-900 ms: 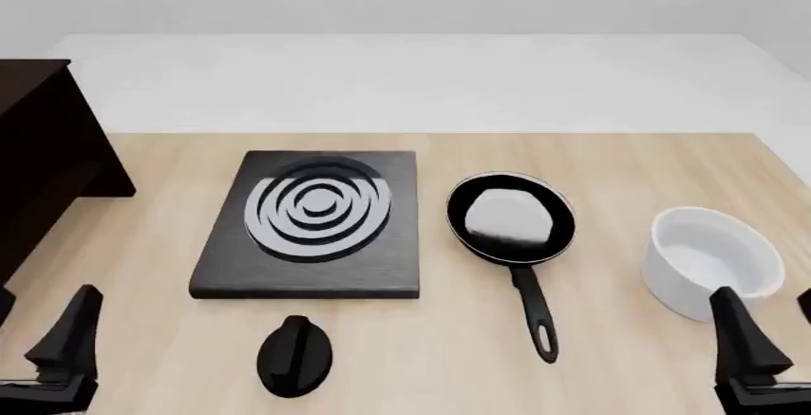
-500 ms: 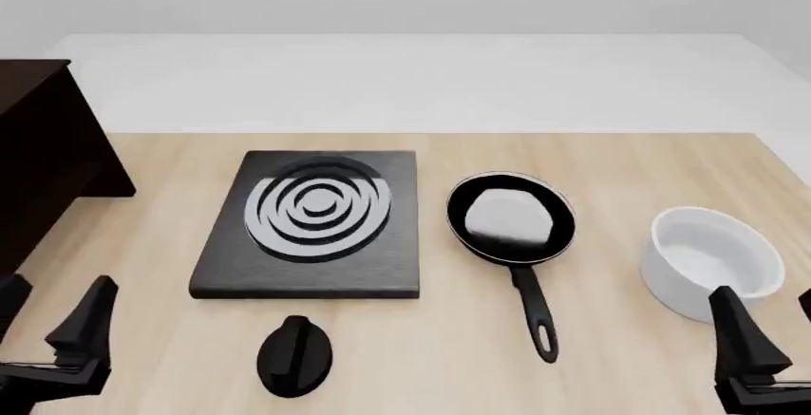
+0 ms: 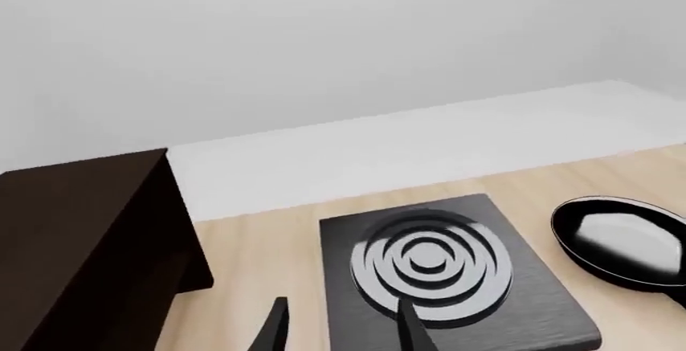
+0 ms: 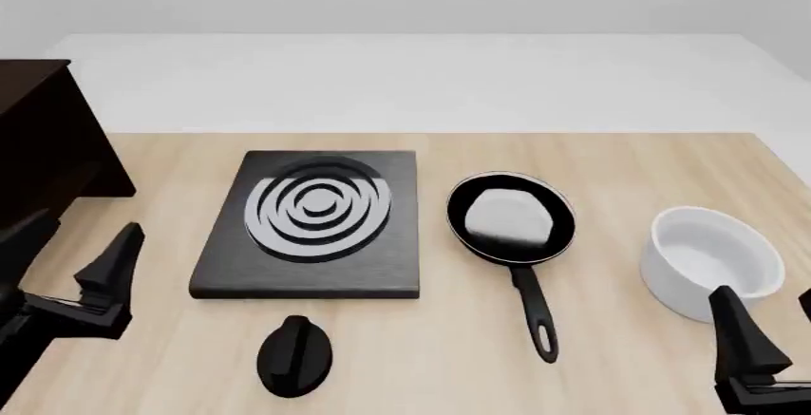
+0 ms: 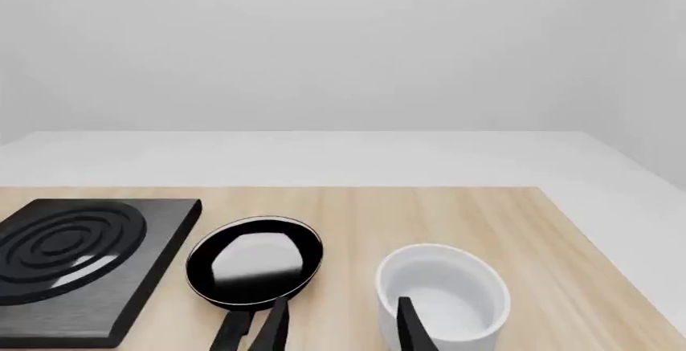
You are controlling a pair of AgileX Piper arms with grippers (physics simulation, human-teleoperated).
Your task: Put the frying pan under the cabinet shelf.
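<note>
The glossy black frying pan (image 4: 511,217) lies flat on the table right of centre, its long handle (image 4: 534,312) pointing toward me. It also shows in the left wrist view (image 3: 622,242) and the right wrist view (image 5: 254,261). The dark brown cabinet shelf (image 4: 38,149) stands at the table's far left edge (image 3: 75,246). My left gripper (image 4: 74,249) hovers open and empty near the cabinet, left of the stove plate, far from the pan. My right gripper (image 4: 773,334) is open and empty at the near right, close to the white pot.
A flat black stove plate (image 4: 311,225) with silver rings lies between the cabinet and the pan. A small black knob (image 4: 295,355) sits in front of it. A white deep pot (image 4: 707,260) stands right of the pan.
My left gripper has moved forward and to the right, rising toward the cabinet and stove plate. The right gripper, the pan and the other things have stayed put.
</note>
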